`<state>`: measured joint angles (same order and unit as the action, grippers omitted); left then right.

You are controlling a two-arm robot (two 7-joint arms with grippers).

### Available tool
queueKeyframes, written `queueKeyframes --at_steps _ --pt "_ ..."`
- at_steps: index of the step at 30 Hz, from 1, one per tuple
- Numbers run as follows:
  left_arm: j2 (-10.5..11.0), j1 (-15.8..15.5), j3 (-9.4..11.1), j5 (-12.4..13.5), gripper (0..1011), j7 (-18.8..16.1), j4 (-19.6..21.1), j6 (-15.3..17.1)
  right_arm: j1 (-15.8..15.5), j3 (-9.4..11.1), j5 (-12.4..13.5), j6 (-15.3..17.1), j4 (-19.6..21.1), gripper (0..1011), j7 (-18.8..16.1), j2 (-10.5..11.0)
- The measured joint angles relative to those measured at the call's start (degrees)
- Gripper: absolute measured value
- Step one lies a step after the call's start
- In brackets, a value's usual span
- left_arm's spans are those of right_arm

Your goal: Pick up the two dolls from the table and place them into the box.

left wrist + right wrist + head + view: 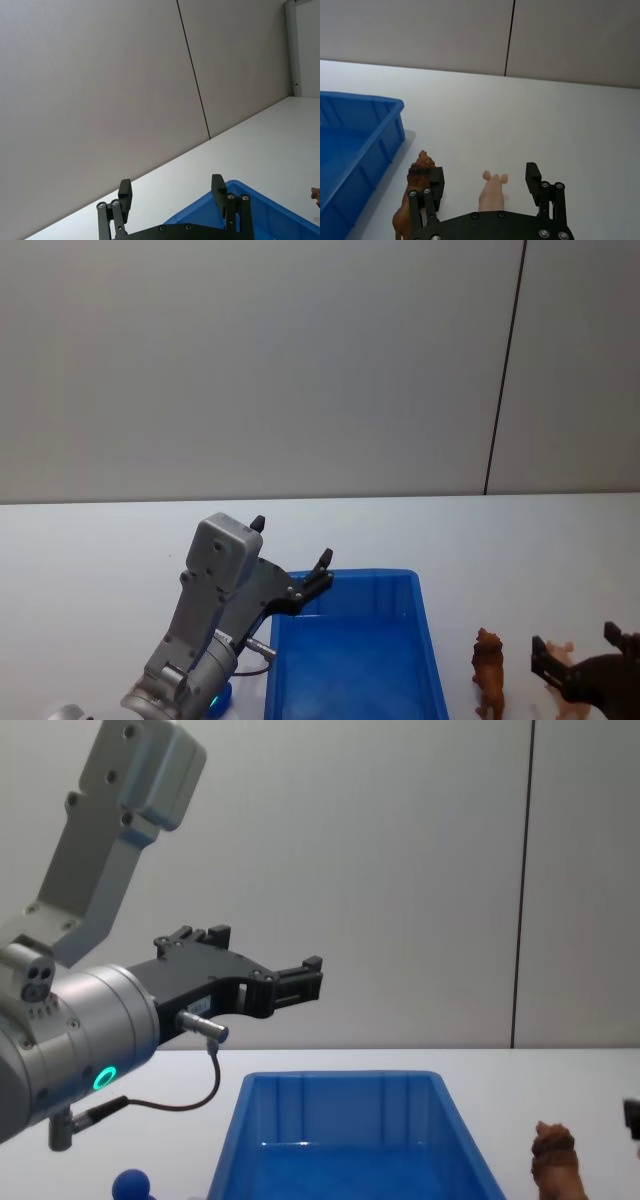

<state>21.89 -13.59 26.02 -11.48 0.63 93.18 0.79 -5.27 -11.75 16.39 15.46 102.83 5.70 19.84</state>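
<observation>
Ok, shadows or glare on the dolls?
Right wrist view: soft box shadow on the table beside the brown doll; pale doll at the open right claw evenly lit. Head view: faint sheen in the box. Chest view: left claw without glare.

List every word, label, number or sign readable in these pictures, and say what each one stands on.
No text can be read anywhere.
The blue box, brown toy, pale toy and white table are plain.
The left end effector, open and raised near the box's corner, and the right end effector, open by the pale toy, carry no readable lettering.
The left arm shows a lit green ring, not a sign.
</observation>
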Motion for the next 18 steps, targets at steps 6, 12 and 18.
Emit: queueKeyframes --at_steps 6,12,18 --pt "0.00 0.00 0.00 0.00 1002 0.00 0.00 0.00 -0.63 0.00 -0.03 0.64 -1.00 1001 0.37 -0.24" --pt "0.00 0.00 0.00 0.00 1001 0.00 -0.01 0.00 -0.98 -0.03 -0.07 1.02 -2.29 1001 0.55 -0.59" --pt "0.00 0.00 0.00 0.00 1001 0.00 0.00 0.00 -1.12 -0.07 -0.10 1.07 -3.65 997 0.59 -0.94"
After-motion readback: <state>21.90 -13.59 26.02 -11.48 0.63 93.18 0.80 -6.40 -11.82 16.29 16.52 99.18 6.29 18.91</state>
